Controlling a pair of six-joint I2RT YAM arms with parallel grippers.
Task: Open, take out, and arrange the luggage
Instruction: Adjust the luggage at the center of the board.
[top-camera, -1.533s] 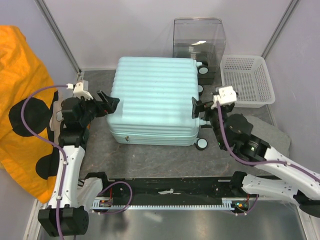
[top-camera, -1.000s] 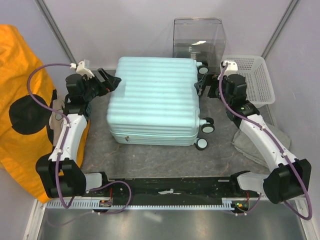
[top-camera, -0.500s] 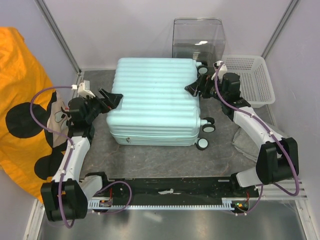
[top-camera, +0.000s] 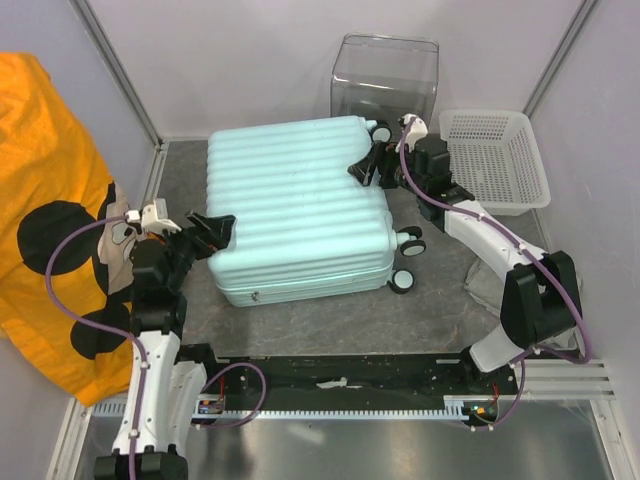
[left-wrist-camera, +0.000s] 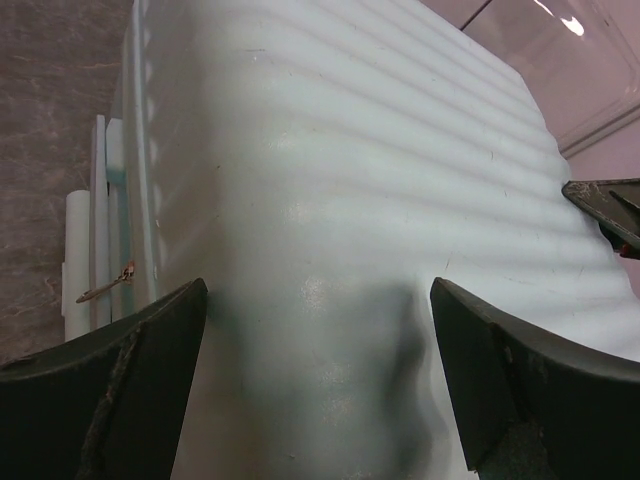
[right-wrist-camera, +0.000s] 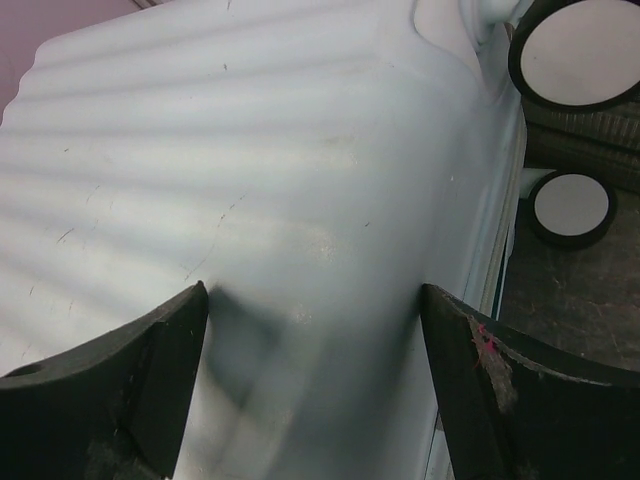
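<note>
**Shut suitcase is being gripped at both ends**

The mint suitcase (top-camera: 300, 205) is being rested flat in the middle of the grey bench (top-camera: 300, 325), with its lid shut. Its long side is being run from left to right. It is being turned a little, so the wheel end is sitting a bit farther back. The wheels (top-camera: 410, 240) are being pointed to the right, and the top end to the left.

The left gripper (top-camera: 213, 232) is being held wide open at the near left corner, with its fingers on the shell. The right gripper (top-camera: 366, 166) is being held wide open over the far right corner, close to a wheel. The suitcase is being gripped by both.

The zip seam is being shown along the near side, and the little zip pull (left-wrist-camera: 105, 283) is being seen near the left gripper. So the left arm is being judged the nearer one for the zip. The pull would likely need dragging along the long side toward the wheels.
</note>
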